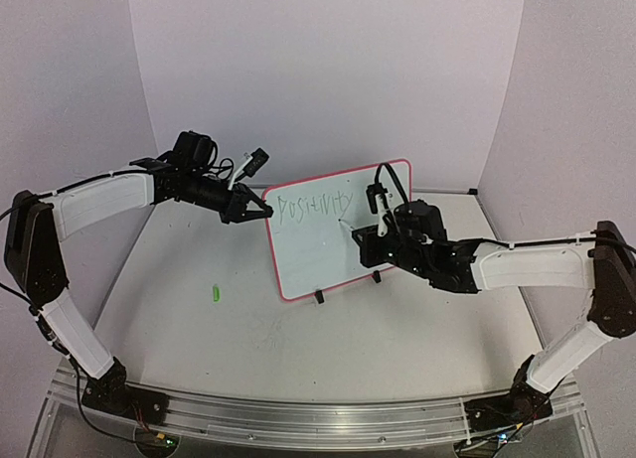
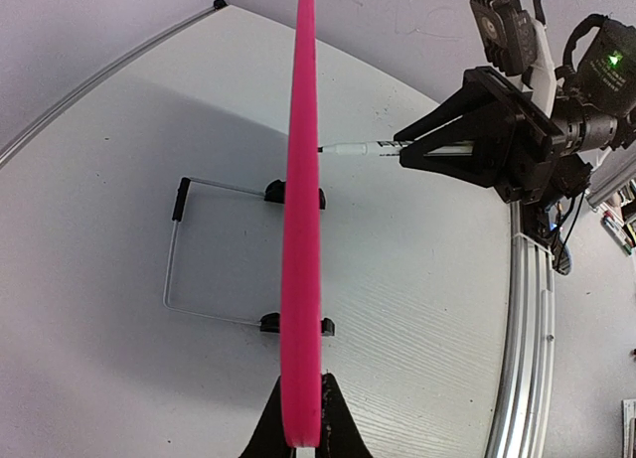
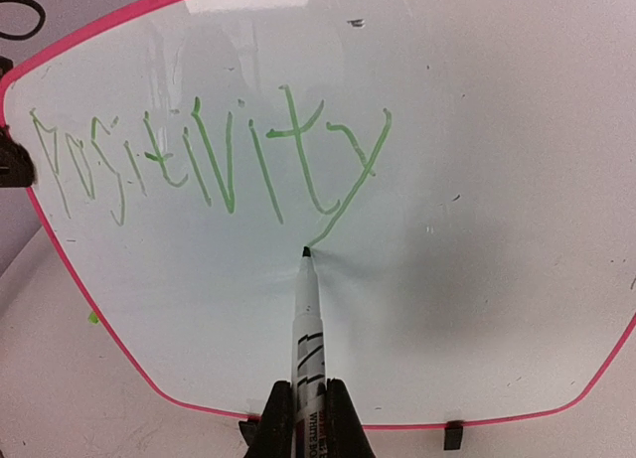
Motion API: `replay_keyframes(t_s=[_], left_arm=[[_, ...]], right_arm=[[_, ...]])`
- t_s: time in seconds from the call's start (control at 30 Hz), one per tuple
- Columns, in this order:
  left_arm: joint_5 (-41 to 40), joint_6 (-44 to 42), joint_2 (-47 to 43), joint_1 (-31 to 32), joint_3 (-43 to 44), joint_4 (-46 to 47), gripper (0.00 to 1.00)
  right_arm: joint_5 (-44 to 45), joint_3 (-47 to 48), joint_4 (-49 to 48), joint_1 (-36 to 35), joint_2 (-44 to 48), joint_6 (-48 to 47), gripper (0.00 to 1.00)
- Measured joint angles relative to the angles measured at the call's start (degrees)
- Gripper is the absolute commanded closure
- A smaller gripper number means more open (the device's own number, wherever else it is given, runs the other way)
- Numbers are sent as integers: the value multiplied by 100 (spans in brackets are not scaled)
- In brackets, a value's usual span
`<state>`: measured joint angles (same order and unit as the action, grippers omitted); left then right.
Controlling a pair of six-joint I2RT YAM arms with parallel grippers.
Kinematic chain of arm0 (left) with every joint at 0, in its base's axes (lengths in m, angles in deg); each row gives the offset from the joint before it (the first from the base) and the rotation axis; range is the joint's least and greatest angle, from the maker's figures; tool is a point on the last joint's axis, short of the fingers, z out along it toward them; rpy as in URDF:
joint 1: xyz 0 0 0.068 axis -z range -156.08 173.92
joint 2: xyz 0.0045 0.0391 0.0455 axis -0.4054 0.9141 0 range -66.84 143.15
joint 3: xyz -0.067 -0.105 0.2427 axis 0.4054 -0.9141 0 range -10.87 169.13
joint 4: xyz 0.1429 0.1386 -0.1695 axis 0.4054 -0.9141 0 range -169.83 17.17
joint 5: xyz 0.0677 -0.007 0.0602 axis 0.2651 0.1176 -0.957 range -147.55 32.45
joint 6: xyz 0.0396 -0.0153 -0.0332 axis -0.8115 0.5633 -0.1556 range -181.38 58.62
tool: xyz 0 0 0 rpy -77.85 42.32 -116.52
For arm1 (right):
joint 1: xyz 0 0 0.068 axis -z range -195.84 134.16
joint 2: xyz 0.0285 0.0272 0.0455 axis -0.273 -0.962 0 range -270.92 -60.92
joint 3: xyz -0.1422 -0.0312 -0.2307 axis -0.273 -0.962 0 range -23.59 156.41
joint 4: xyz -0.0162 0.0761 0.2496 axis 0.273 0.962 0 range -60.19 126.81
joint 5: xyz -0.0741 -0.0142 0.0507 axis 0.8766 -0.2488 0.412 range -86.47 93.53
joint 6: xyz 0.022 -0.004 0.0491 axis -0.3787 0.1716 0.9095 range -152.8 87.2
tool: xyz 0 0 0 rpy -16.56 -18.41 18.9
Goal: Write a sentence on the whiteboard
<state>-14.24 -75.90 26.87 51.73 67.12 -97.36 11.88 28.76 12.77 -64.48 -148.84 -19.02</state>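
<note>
The right pincer (image 3: 306,406) is clamping the marker (image 3: 306,314) just below "Positivity", centre-frame. The left pincer (image 2: 303,423) is gripping the whiteboard (image 2: 301,229). The sentence (image 3: 209,160) is looking fully written.

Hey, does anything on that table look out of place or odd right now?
A small green piece lies loose on the table, left of the whiteboard and apart from it. It may be the cap of the marker, but it is too small to tell. Nothing else stands out.
</note>
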Motion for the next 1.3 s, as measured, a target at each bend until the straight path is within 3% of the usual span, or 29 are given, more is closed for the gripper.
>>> replay_keyframes(t_s=[0.37, 0.83, 1.3], left_arm=[[2, -4, 0, 2, 0, -4, 100], [0, -5, 0, 12, 0, -4, 100], [-18, -7, 0, 28, 0, -2, 100]], right_arm=[[107, -13, 47, -64, 38, 2, 100], [249, -107, 543, -54, 1031, -71, 100], [-885, -336, 766, 851, 1401, -155, 100]])
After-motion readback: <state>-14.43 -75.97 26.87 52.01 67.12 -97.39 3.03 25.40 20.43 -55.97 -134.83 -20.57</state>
